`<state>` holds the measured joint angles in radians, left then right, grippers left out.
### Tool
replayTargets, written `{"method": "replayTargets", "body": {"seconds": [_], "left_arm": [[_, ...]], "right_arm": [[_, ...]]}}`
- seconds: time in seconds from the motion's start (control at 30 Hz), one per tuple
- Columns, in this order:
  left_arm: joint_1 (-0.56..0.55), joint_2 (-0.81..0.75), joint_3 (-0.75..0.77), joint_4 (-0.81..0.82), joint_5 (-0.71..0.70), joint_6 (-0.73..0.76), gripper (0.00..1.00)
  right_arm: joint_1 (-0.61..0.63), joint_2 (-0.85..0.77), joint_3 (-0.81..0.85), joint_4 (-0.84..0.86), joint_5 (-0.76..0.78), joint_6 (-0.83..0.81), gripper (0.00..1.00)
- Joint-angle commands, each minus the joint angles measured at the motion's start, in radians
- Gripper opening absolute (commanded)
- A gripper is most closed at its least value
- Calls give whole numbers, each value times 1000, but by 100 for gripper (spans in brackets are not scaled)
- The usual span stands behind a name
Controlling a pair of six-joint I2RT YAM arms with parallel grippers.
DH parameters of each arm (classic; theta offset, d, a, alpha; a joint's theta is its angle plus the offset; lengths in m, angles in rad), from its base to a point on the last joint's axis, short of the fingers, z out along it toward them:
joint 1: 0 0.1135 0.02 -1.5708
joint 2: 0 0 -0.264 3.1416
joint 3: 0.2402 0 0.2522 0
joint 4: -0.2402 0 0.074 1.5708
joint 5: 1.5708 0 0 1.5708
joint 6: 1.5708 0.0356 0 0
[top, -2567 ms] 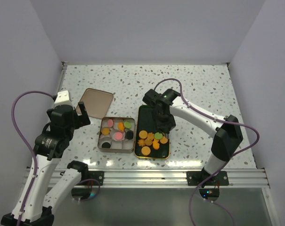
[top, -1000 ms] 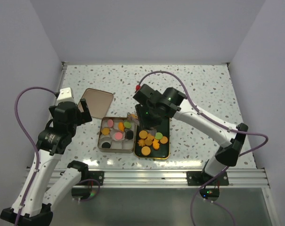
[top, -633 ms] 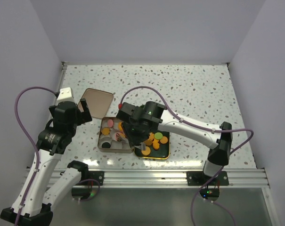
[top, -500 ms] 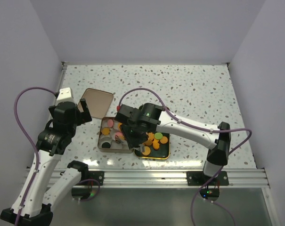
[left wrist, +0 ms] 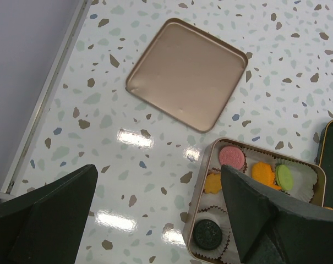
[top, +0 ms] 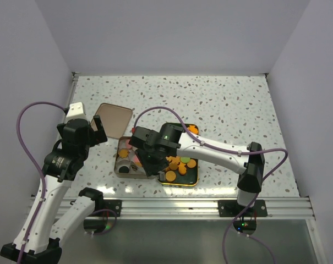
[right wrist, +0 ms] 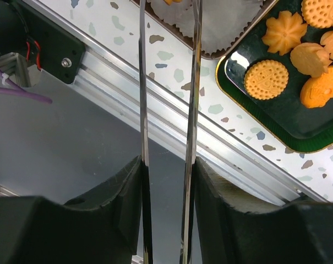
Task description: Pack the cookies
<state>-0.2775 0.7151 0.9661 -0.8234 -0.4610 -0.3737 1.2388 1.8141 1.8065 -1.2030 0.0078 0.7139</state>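
Observation:
Orange cookies [top: 180, 164] lie on a dark green tray [top: 189, 179]; in the right wrist view they show as rounds and flower shapes [right wrist: 265, 80]. Left of the tray stands an open tin [left wrist: 202, 181] with paper cups holding a pink cookie [left wrist: 232, 158], orange ones [left wrist: 262, 171], a green one [left wrist: 284, 177] and a dark one [left wrist: 207, 235]. My right gripper [right wrist: 168, 11] carries two long thin metal blades and hangs over the tin's near right corner. An orange cookie [right wrist: 167, 1] sits between the blades at the view's top edge. My left gripper [left wrist: 159, 170] is open above bare table left of the tin.
The tin's lid [left wrist: 186, 74] lies upside down on the table behind and left of the tin. A metal rail [right wrist: 155, 110] runs along the table's near edge just below the tin and tray. Walls enclose the table on three sides.
My right arm has swung left from over the tray to over the tin and risen a little, carrying a cookie between the blades. The left arm has stayed still and open.

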Motion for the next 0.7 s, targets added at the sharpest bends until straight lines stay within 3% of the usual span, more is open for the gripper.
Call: {"method": "replayTargets", "body": {"seconds": [0.0,0.23,0.67], "left_arm": [[-8,-3,-9,50,-13,16,100],[-8,-3,-9,47,-18,15,100],[-8,-3,-9,49,-18,15,100]], "right_arm": [[2,11,27,28,-5,-5,42],[2,10,36,17,0,-10,49],[-2,-64,97,-42,110,6,50]]}}
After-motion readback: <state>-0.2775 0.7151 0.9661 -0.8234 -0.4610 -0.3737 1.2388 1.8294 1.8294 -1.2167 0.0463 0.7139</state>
